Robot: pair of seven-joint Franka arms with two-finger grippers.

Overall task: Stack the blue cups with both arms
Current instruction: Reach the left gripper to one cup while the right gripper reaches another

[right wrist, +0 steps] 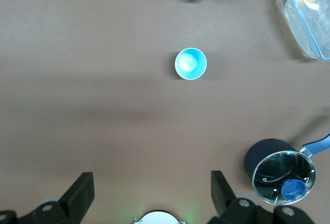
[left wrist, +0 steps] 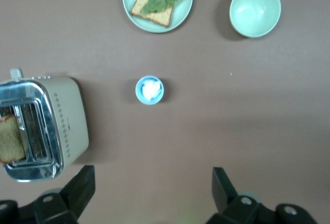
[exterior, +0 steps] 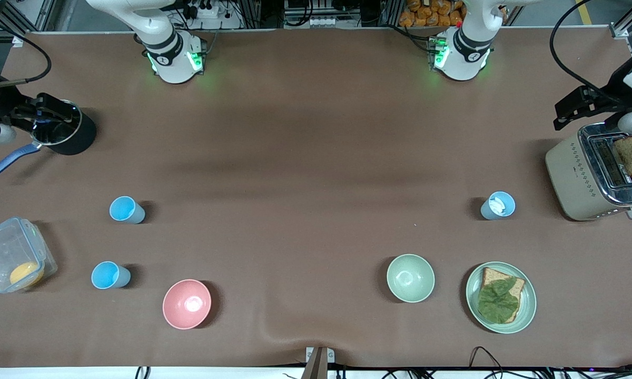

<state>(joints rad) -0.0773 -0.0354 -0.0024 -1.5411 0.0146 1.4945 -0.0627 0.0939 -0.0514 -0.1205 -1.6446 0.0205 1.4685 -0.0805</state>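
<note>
- Stacking has not begun, we judge: three blue cups stand apart, one (exterior: 127, 209) just farther from the front camera than the pink bowl (exterior: 186, 303), another (exterior: 110, 275) beside that bowl, the third (exterior: 497, 205) toward the left arm's end.
- Left gripper (left wrist: 153, 193) and right gripper (right wrist: 152, 193) hang high over the brown table (exterior: 305, 173), fingers apart, holding nothing.

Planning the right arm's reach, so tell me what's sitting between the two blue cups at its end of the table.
Nothing: only bare brown table separates the farther blue cup from the nearer blue cup. The front view and right wrist view both show it.
</note>
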